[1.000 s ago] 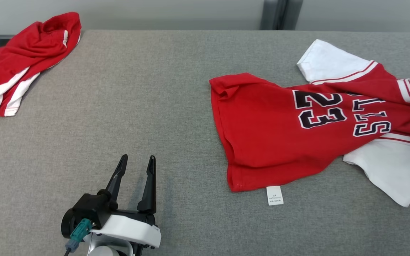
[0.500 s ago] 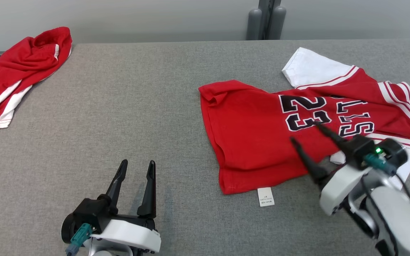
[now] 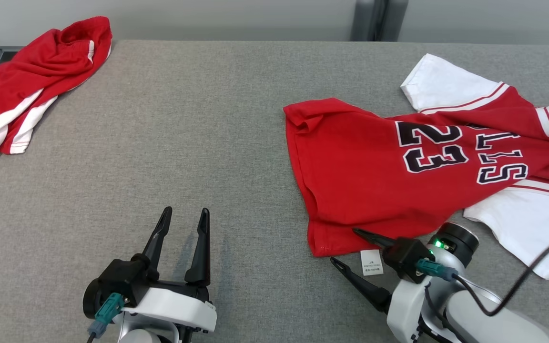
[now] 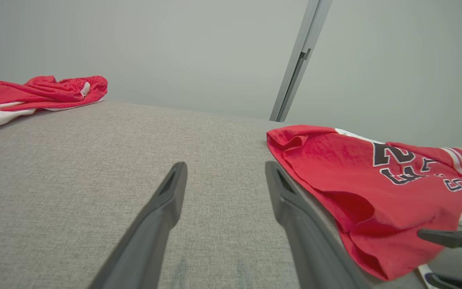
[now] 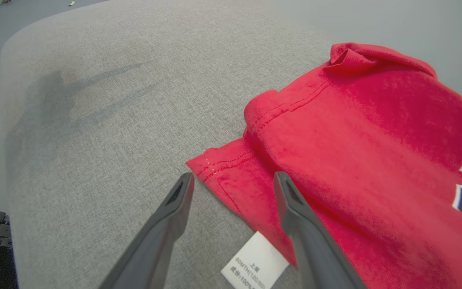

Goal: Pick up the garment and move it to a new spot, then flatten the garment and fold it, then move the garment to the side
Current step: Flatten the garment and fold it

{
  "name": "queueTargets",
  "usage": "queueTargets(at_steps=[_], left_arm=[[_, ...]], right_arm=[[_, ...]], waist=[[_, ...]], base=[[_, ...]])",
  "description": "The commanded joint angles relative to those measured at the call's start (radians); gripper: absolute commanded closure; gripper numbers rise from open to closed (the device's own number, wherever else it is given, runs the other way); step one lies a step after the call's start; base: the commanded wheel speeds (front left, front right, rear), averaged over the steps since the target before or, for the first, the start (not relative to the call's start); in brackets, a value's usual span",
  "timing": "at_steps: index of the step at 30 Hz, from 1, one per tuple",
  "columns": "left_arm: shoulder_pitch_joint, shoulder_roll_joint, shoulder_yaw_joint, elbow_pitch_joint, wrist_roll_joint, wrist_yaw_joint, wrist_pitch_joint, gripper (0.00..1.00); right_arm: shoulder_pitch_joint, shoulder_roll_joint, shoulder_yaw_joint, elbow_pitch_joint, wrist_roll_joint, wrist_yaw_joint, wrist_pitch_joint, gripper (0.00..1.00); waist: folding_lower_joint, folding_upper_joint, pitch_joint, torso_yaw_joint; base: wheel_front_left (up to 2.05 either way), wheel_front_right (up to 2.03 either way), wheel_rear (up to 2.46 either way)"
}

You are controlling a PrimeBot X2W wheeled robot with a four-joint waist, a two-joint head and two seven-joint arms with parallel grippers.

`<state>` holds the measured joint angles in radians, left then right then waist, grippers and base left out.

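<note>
My right gripper (image 3: 343, 246) hangs empty, fingers spread wide at the near hem corner of the red jersey (image 3: 374, 181). The jersey lies rumpled on the right half of the grey woven tabletop (image 3: 208, 119), its white label (image 3: 371, 262) just beside my fingers. My left gripper (image 3: 185, 210) is spread too, over bare cloth. A second red garment (image 3: 22, 81) sits at the far left corner, before a pale wall (image 3: 208, 19) with a metal post (image 3: 372, 19).

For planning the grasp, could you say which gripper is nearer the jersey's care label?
Right: right gripper straddles the care label; left gripper sits far to its left.
</note>
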<state>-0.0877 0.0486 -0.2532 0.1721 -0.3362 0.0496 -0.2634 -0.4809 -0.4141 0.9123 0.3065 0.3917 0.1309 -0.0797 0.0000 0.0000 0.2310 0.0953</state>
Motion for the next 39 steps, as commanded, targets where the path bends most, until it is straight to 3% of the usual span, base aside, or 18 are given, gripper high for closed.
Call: queueTargets(at_steps=[1,4,5,6,7,8,12,13,30,31,32,33,39], left_arm=[[-0.014,0.004,0.001,-0.002,-0.002,0.002,-0.002,0.0],[-0.021,0.004,-0.003,-0.002,-0.006,0.004,-0.002,0.0],[-0.022,0.004,-0.003,-0.002,-0.008,0.005,-0.002,0.0],[-0.023,0.004,-0.003,-0.002,-0.008,0.005,-0.002,0.0],[-0.023,0.004,-0.003,-0.001,-0.01,0.005,-0.002,0.0],[-0.024,0.004,-0.004,-0.001,-0.012,0.006,-0.002,0.0],[-0.028,0.004,-0.005,-0.001,-0.016,0.009,-0.002,0.0],[-0.029,0.004,-0.006,-0.001,-0.016,0.009,-0.002,0.0],[-0.024,0.004,0.039,-0.019,-0.015,0.018,-0.002,0.0],[-0.023,0.004,0.041,-0.019,-0.015,0.018,-0.002,0.0],[-0.023,0.003,0.041,-0.02,-0.014,0.019,-0.002,0.0],[-0.022,0.004,0.043,-0.02,-0.014,0.019,-0.002,0.0],[-0.008,0.003,0.054,-0.023,-0.007,0.018,-0.002,0.0]], right_arm=[[-0.017,-0.002,0.013,0.012,-0.01,0.0,0.0,0.0],[-0.055,0.007,0.06,0.065,-0.02,0.0,0.007,0.0],[-0.067,0.011,0.069,0.084,-0.02,0.0,0.004,0.13],[-0.074,0.015,0.082,0.105,-0.016,0.0,0.011,0.41],[-0.081,0.018,0.094,0.125,-0.015,0.0,0.013,0.54],[-0.092,0.023,0.102,0.142,-0.013,0.0,0.009,0.58],[-0.122,0.046,0.131,0.218,0.0,0.0,0.005,0.95],[-0.129,0.054,0.138,0.231,0.004,0.0,-0.002,1.0],[-0.241,0.221,0.347,0.239,0.13,0.0,-0.101,1.0],[-0.243,0.227,0.35,0.244,0.137,0.0,-0.105,0.71],[-0.243,0.232,0.352,0.247,0.146,0.0,-0.114,0.25],[-0.243,0.235,0.355,0.251,0.152,0.0,-0.118,0.0],[-0.248,0.217,0.348,0.237,0.171,0.0,-0.157,0.0]], waist=[[0.0,0.0,0.003,0.005],[0.0,0.0,0.008,0.016],[0.0,0.0,0.009,0.02],[0.0,0.0,0.01,0.024],[0.0,0.0,0.011,0.028],[0.0,0.0,0.012,0.032],[0.0,0.0,0.014,0.043],[0.0,0.0,0.015,0.047],[0.0,0.0,0.002,0.079],[0.0,0.0,0.002,0.078],[0.0,0.0,0.002,0.077],[0.0,0.0,0.001,0.075],[0.0,0.0,-0.01,0.048]], base=[[0.0,0.0,0.0],[0.0,0.0,0.0],[0.0,0.0,0.0],[0.0,0.0,0.0],[0.0,0.0,0.0],[0.0,0.0,0.0],[0.0,0.0,0.0],[0.0,0.0,0.0],[0.0,0.0,0.0],[0.0,0.0,0.0],[0.0,0.0,0.0],[0.0,0.0,0.0],[0.0,0.0,0.0]])
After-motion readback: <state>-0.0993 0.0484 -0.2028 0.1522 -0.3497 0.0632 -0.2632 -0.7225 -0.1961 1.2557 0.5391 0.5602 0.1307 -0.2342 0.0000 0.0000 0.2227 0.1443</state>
